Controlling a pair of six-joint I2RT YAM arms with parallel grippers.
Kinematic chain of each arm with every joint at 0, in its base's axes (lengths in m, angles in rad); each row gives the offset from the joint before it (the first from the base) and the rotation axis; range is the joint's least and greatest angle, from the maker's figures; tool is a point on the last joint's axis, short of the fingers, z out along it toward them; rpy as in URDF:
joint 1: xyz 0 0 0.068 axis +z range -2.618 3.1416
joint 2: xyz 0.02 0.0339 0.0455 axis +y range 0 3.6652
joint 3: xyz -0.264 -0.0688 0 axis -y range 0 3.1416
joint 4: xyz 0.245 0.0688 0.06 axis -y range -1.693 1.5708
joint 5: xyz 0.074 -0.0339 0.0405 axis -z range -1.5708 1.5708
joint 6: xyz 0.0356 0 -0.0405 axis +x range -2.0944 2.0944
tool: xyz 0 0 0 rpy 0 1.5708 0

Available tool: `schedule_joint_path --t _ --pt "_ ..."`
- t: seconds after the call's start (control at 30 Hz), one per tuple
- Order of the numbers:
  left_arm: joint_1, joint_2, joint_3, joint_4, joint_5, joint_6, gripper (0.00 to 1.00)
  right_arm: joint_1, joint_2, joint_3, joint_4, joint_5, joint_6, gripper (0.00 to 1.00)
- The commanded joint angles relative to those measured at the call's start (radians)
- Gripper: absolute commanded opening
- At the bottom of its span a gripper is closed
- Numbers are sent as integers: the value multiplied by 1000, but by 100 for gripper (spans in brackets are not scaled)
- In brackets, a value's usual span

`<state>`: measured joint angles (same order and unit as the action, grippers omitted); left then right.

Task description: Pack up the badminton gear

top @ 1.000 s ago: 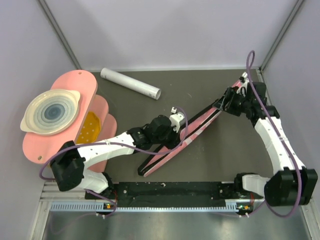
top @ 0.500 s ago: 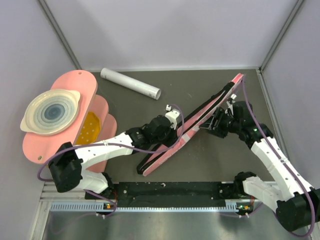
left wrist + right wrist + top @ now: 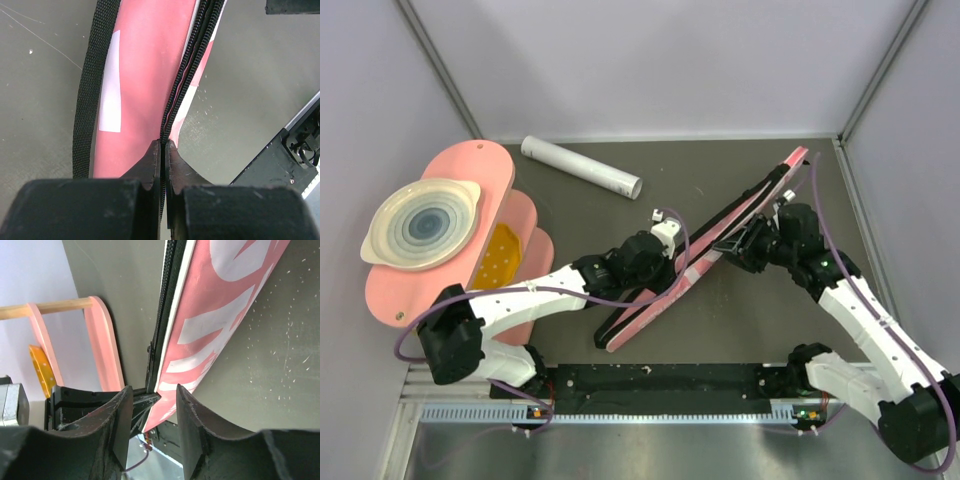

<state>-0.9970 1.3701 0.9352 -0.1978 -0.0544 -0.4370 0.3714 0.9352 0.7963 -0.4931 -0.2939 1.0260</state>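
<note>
Pink bag, zipper edge pinched in left gripper; right gripper spread near its rim.

White arms, black joints, purple cables

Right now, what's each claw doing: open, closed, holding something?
Left claw: closed on the pink bag, at its zipper edge.
Right claw: open, hovering near the bag's edge, not clamped.

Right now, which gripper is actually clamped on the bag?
The left gripper: it is pinched shut on the bag at its zipper edge. The right gripper only hovers near the bag's edge, jaws apart and not clamped.
</note>
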Motion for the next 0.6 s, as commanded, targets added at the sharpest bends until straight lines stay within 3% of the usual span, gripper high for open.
schedule_joint_path --t 0.0,0.57 --pt "-8 -3 57 18 -41 -12 0 14 22 14 68 33 52 36" --pt "-38 29 93 -6 -70 -3 0 38 56 -9 125 41 106 30"
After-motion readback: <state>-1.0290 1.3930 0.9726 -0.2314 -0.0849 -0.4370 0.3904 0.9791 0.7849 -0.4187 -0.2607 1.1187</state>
